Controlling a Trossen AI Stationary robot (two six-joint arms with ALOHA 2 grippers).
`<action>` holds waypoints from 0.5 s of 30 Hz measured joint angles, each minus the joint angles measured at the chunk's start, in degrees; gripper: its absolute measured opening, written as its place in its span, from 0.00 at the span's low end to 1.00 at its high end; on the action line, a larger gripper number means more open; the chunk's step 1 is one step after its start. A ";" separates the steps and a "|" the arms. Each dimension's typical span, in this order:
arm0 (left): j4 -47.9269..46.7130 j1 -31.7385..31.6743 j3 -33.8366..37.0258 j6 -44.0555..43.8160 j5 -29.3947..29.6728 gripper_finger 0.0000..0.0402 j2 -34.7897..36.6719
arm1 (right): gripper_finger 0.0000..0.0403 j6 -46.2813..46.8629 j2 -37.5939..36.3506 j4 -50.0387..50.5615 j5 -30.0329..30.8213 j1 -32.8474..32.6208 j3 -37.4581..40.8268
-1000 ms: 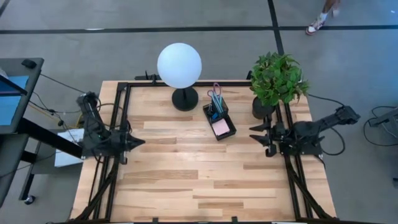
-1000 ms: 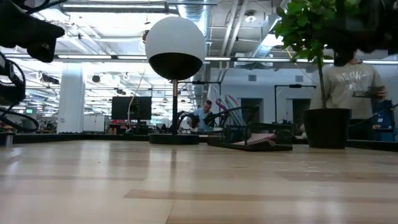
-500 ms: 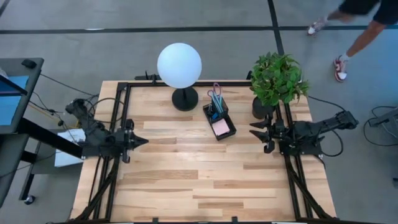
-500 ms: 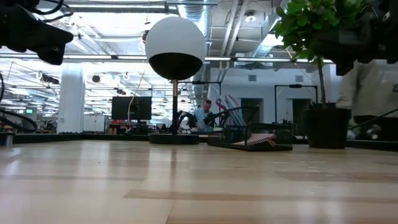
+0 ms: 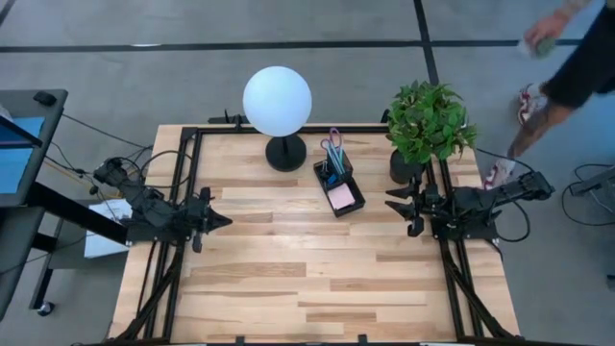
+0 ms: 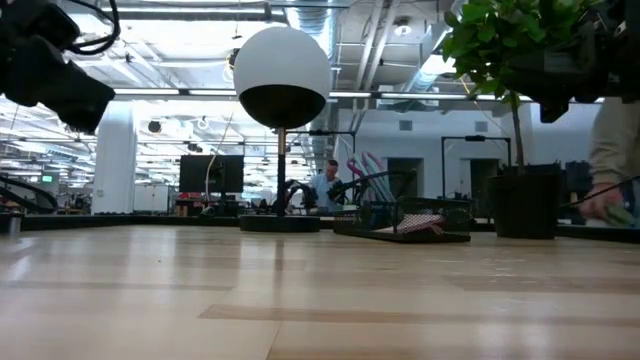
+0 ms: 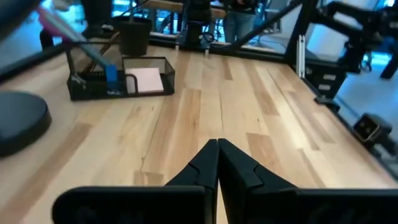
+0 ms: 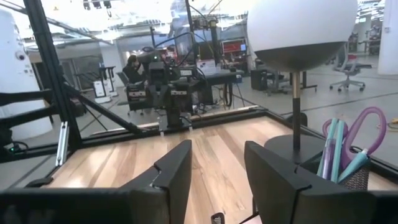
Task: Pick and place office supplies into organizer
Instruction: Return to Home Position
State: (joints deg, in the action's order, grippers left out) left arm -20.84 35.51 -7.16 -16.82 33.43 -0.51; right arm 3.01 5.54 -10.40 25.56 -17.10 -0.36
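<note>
Wood surface (image 5: 288,279) holds the organizer (image 5: 338,187) in the upper middle, pink pad (image 5: 342,198) inside. Your left hand (image 5: 227,220), mid left, is pressed together; your right hand (image 5: 390,207), mid right, is spread. Fold both arms home slowly, clear of it.

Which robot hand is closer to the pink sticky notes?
Right. The right gripper sits a short way beside the pink sticky-note pad in the organizer; the left gripper is much farther off, on the pad's other side.
</note>
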 joint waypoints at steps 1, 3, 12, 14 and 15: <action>-0.02 0.00 0.00 -1.58 0.03 0.00 0.00 | 0.35 0.00 0.00 0.03 -0.02 0.00 0.00; -0.02 0.00 0.00 -3.78 -0.02 0.00 0.00 | 0.35 0.00 0.00 0.03 -0.01 0.00 0.02; -0.05 0.02 0.00 -1.83 -0.02 0.00 0.00 | 0.34 0.00 0.00 0.09 -0.02 0.00 0.02; -0.07 0.02 0.00 -1.81 -0.02 0.00 0.01 | 0.34 0.01 0.00 0.10 -0.02 0.00 0.02; -0.07 0.02 0.00 -1.82 -0.02 0.00 0.02 | 0.34 0.01 0.00 0.10 -0.02 0.00 0.02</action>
State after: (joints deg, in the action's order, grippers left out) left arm -20.91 35.53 -7.16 -18.64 33.41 -0.49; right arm 3.01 5.54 -10.31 25.54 -17.10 -0.34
